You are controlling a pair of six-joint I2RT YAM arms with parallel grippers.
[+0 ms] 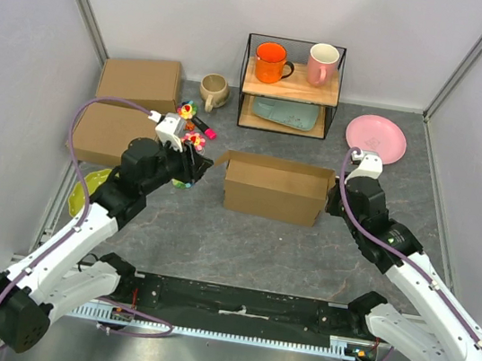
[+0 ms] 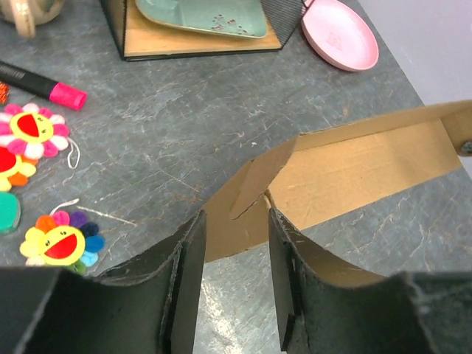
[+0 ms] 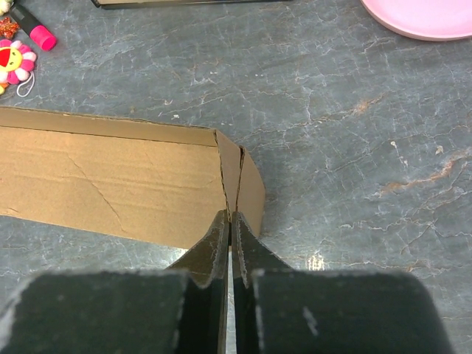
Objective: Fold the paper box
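Note:
The paper box [image 1: 276,190] stands half folded in the middle of the table, brown, with its walls up and its top open. My left gripper [image 1: 190,171] is open at the box's left end. In the left wrist view [image 2: 236,221] its fingers straddle the corner flap [image 2: 254,184] without touching it. My right gripper [image 1: 337,195] is at the box's right end. In the right wrist view [image 3: 231,217] it is shut on the doubled cardboard edge at that corner of the box [image 3: 110,177].
Two other flat brown boxes [image 1: 138,82] [image 1: 107,133] lie at the back left. Flower toys [image 2: 63,240] and a pink-capped marker [image 2: 44,85] lie by my left gripper. A wire rack [image 1: 289,88] with mugs and a teal plate stands behind, with a beige mug [image 1: 213,91] and a pink plate [image 1: 376,138] beside it.

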